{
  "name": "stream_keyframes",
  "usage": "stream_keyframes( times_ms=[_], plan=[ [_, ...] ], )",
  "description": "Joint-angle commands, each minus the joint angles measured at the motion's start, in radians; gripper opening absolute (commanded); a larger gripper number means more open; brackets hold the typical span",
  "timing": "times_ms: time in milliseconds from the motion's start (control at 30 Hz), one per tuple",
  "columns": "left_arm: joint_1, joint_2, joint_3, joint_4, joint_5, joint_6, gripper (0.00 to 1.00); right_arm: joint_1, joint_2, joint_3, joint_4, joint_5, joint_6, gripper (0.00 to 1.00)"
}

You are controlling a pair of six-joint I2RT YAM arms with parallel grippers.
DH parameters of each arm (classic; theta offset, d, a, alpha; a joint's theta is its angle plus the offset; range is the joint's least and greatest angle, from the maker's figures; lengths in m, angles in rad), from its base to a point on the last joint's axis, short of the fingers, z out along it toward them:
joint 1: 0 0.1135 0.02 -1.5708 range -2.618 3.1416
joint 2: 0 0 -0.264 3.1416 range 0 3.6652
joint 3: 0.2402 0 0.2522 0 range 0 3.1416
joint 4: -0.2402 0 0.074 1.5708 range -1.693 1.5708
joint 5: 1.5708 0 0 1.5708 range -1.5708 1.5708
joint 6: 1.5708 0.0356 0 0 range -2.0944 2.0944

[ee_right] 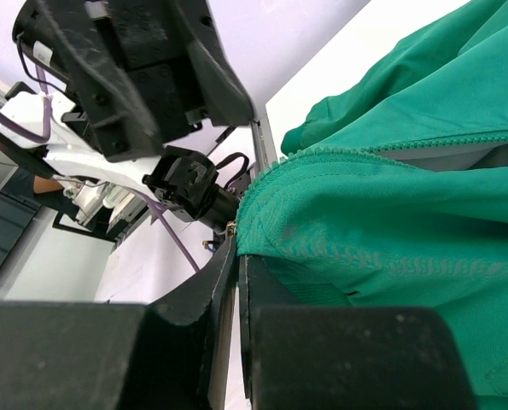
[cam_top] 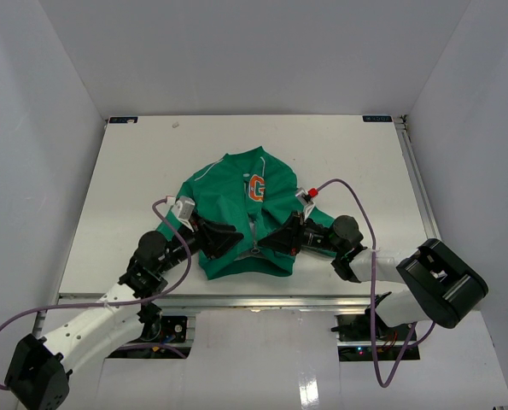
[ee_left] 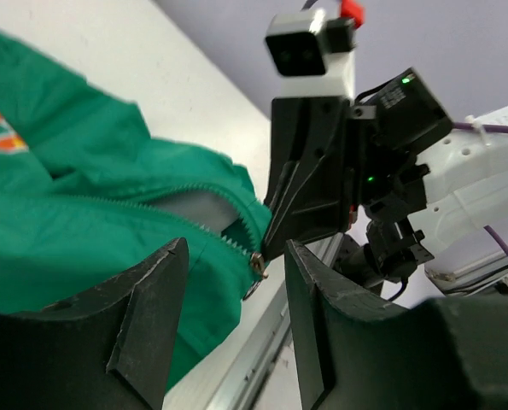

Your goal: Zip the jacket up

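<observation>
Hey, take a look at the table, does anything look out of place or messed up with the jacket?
Nothing spilled or damaged. The jacket gapes open just above the hem, pale lining showing, with the zipper pull down at the bottom. The right hand pinches the hem beside it; the left hand is open nearby.

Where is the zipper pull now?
Left wrist view: the zipper pull sits at the hem of the jacket, ahead of the open left gripper and beside the shut right gripper.
</observation>
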Motion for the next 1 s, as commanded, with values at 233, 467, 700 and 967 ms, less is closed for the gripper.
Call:
stream_keyframes(
  times_ms=[233,467,700,967],
  plan=[
    [0.000,0.019,0.094,-0.253,0.028,-0.001,0.61,-0.004,0.000,-0.010,0.162,-0.007,-0.015,0.08],
    [0.000,0.069,0.060,-0.143,0.145,-0.021,0.59,-0.004,0.015,-0.009,0.181,-0.009,-0.004,0.08],
    [0.000,0.105,0.039,-0.059,0.194,-0.037,0.54,-0.004,0.020,-0.013,0.193,-0.007,-0.001,0.08],
    [0.000,0.129,0.040,-0.104,0.171,-0.019,0.54,-0.004,0.013,-0.016,0.192,-0.009,-0.001,0.08]
  ],
)
